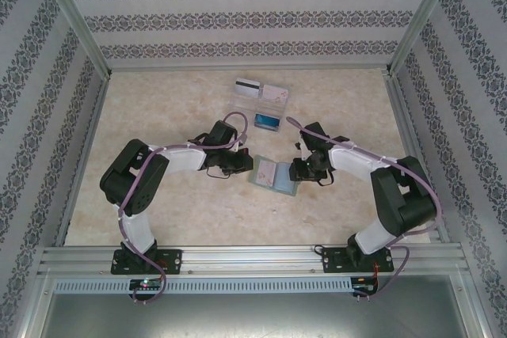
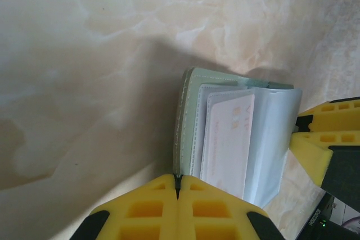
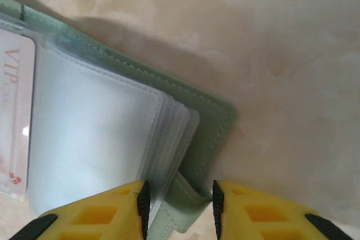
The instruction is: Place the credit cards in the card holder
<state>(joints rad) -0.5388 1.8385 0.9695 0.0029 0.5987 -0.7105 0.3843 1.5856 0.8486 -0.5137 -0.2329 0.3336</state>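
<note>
My left gripper (image 2: 177, 194): fingers pressed flat together with no gap, tips right at one corner of the card holder (image 2: 191, 111). Its green cover edge runs into the seam; I can't tell if it's pinched.

My right gripper (image 3: 177, 202): fingers apart, straddling the green flap (image 3: 188, 195) on the holder's right side. There's a gap on the right finger's side, so it isn't clamped.

The holder lies open on the table (image 1: 158, 116), mid-scene between my two grippers, with its clear sleeves (image 3: 90, 139) fanned up. A pale pink card (image 2: 228, 139) sits inside one sleeve.

At the far side of the table, a striped card (image 1: 248, 88) and a patterned pink card (image 1: 275, 93) lie side by side. A blue card (image 1: 268, 122) lies just nearer than that pair, apart from the holder.
</note>
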